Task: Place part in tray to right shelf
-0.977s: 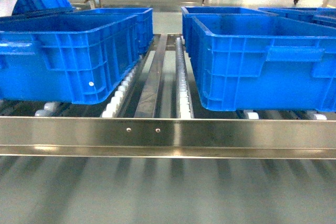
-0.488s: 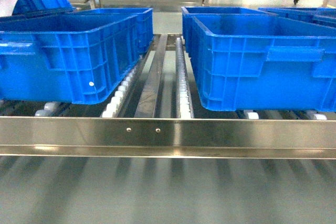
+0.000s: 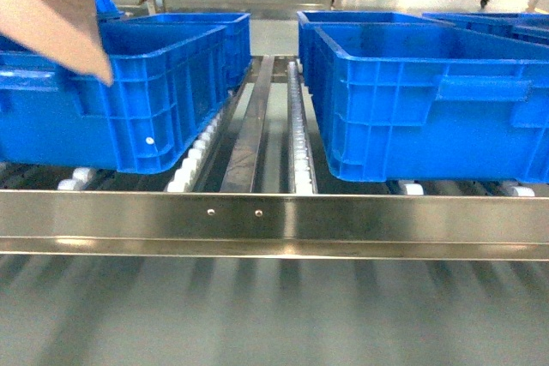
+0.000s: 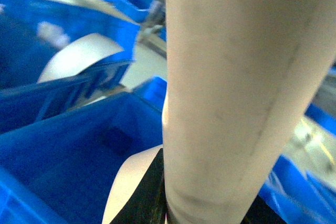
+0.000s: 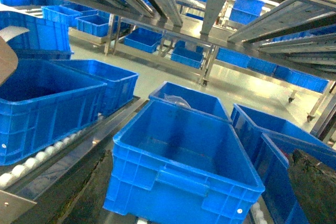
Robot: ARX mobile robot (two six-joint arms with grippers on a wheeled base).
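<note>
Above the left blue crate [image 3: 120,92], the pinkish-beige tray [image 3: 51,10] tilts into the head view's top-left corner; its long handle [image 4: 241,93] fills the left wrist view. The left fingers grip it. The right fingers show, but the part does not. Crates sit on the right shelf [image 3: 274,220], behind its two-screw rail.
</note>
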